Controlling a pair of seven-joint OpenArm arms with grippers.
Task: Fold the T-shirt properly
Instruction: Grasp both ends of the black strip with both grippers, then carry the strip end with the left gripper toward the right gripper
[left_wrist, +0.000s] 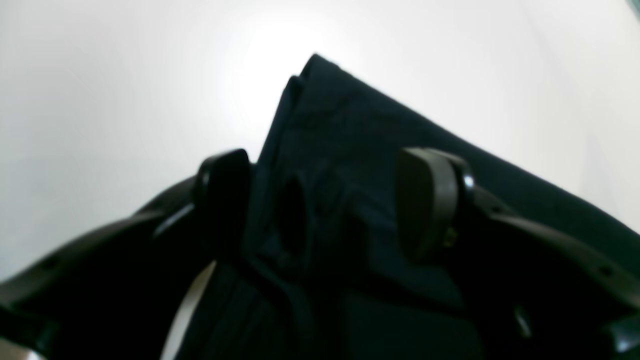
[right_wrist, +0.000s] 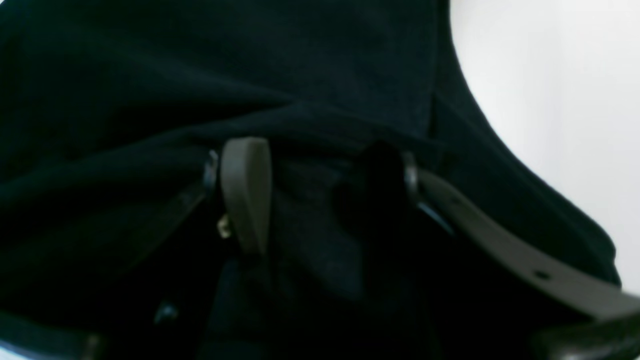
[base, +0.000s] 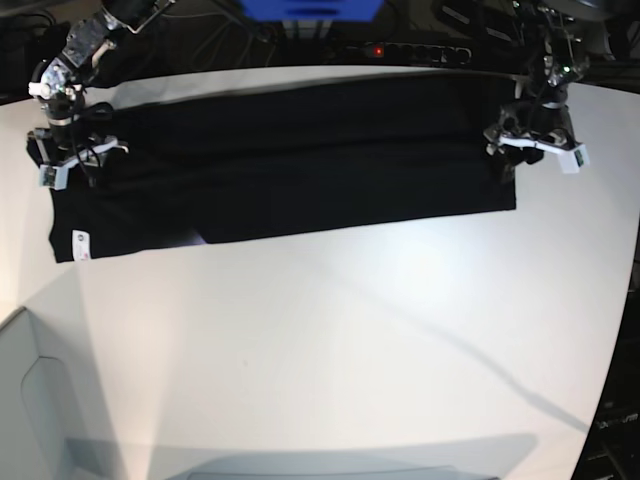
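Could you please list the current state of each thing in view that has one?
T-shirt: folded into a long band, flat on the table, held at both ends.
Left gripper: jaws apart around a bunched corner of cloth.
Right gripper: jaws apart with cloth between them.
Table: white, bearing the shirt.

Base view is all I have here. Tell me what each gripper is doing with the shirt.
Observer: In the left wrist view, the left gripper is open, its fingers straddling a bunched corner of the T-shirt.
Operator: Now report the right side.
Observer: In the right wrist view, the right gripper is also open, with dark cloth lying between its fingers.
Operator: Describe that cloth's state.
Observer: It lies in soft ridges there, not flat; white table shows past its edge.
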